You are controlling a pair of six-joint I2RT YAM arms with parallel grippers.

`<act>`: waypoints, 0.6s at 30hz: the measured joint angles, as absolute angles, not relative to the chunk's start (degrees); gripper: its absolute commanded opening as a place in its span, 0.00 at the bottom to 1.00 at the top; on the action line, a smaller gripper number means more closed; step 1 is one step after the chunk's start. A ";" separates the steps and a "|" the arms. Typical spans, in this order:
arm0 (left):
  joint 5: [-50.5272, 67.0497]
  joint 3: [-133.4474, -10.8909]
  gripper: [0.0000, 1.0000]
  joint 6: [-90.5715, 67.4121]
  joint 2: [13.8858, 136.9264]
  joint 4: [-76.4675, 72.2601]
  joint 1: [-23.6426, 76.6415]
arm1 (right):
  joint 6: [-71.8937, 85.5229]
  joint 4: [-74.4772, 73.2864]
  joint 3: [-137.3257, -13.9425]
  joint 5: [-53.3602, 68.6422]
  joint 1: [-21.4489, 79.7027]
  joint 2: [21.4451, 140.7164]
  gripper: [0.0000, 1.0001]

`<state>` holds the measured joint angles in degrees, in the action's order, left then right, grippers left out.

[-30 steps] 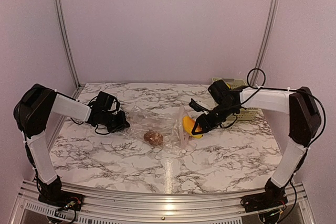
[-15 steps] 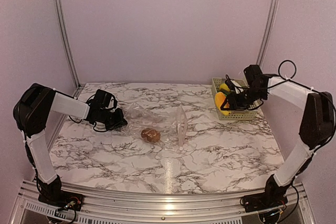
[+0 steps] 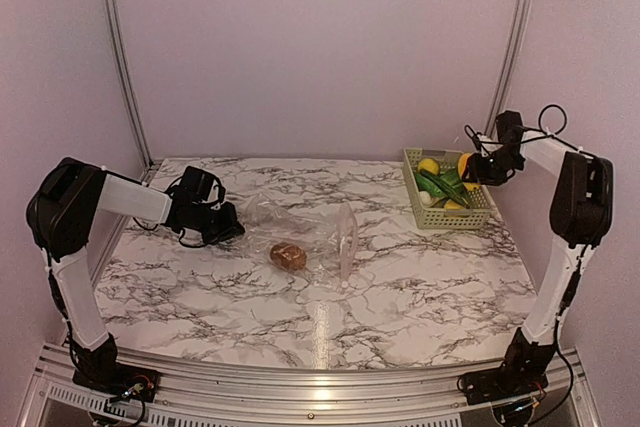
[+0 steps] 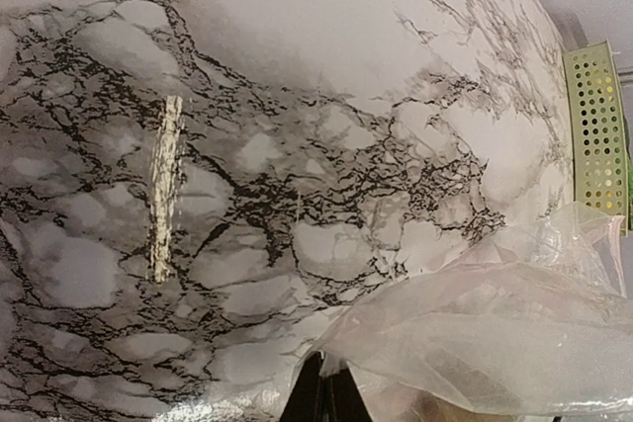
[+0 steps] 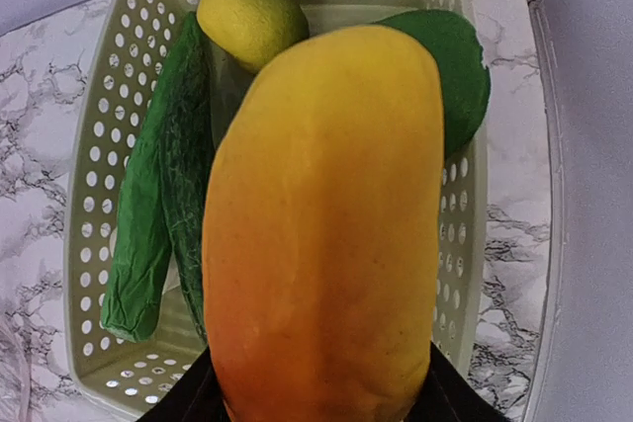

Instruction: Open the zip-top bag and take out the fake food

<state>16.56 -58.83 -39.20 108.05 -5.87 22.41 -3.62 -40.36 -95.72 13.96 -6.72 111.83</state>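
Observation:
The clear zip-top bag (image 3: 305, 230) lies on the marble table with its mouth facing right, and it also shows in the left wrist view (image 4: 485, 328). A brown round piece (image 3: 288, 256) is inside it. My left gripper (image 3: 226, 228) is shut on the bag's left edge, with its dark fingers (image 4: 318, 400) pinching the plastic. My right gripper (image 3: 472, 169) is opening around a yellow-orange piece (image 5: 326, 224) and has it above the pale green basket (image 5: 94, 135). In the basket lie a lemon (image 5: 251, 15), a long green pod (image 5: 158, 214) and a green ball (image 5: 453, 74).
The basket (image 3: 418, 211) stands at the back right of the table, near the right wall and a metal frame post (image 3: 510, 47). The basket's perforated wall shows in the left wrist view (image 4: 596, 135). Another post (image 3: 122, 57) stands at the back left.
My right gripper carried the yellow-orange piece from the bag's mouth to the right and back, over the basket. My left gripper stayed on the bag; the brown piece shifted slightly.

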 measured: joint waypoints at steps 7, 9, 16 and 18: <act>17.12 -59.42 0.00 -38.89 108.42 -5.78 22.33 | -4.84 -41.80 -97.80 11.44 -6.72 113.95 0.71; 17.43 -59.51 0.00 -38.61 108.68 -5.72 22.31 | -4.84 -41.82 -97.80 11.64 -6.59 113.60 0.71; 18.00 -59.99 0.00 -38.22 108.86 -5.72 22.31 | -4.93 -40.93 -95.11 13.82 -2.81 108.97 0.59; 18.13 -60.05 0.00 -38.13 108.86 -5.72 22.31 | -4.78 -40.07 -93.36 16.16 0.73 107.00 0.54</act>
